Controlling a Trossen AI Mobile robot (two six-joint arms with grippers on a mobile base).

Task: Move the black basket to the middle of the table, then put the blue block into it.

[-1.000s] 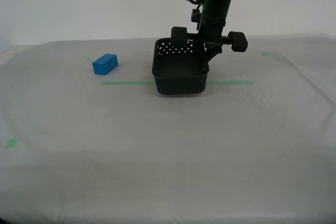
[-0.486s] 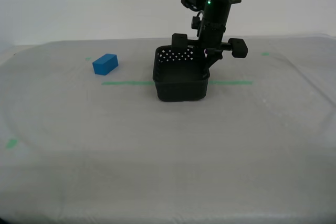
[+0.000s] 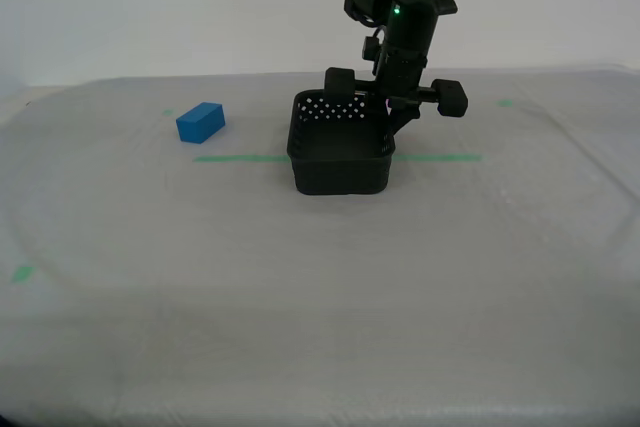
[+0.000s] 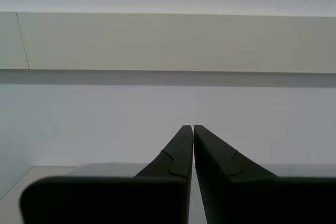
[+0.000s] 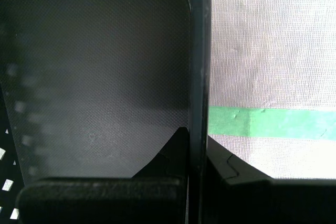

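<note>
Black plastic basket [image 3: 338, 152] with square-holed walls and rounded corners, sat mid-table on the green tape line [image 3: 240, 158]. First gripper [image 5: 197, 148] clamped on its wall, one finger inside, one outside; fingertips themselves hidden behind the rim. Smooth blue block [image 3: 200, 121] lay well apart, toward the exterior view's left, on the pale sheeted table [image 3: 300, 277]. Second gripper [image 4: 193, 129] closed on nothing, facing a blank wall.

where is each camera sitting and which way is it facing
Exterior view: on the robot, off the arms, facing across the pale sheeted table at the perforated black plastic basket and small blue block; one arm shows.
First wrist view: on my first hand, looking down along the basket wall it clamps, green tape beside.
Second wrist view: on my second hand, shut, facing a blank wall.
Exterior and first wrist share the basket.
</note>
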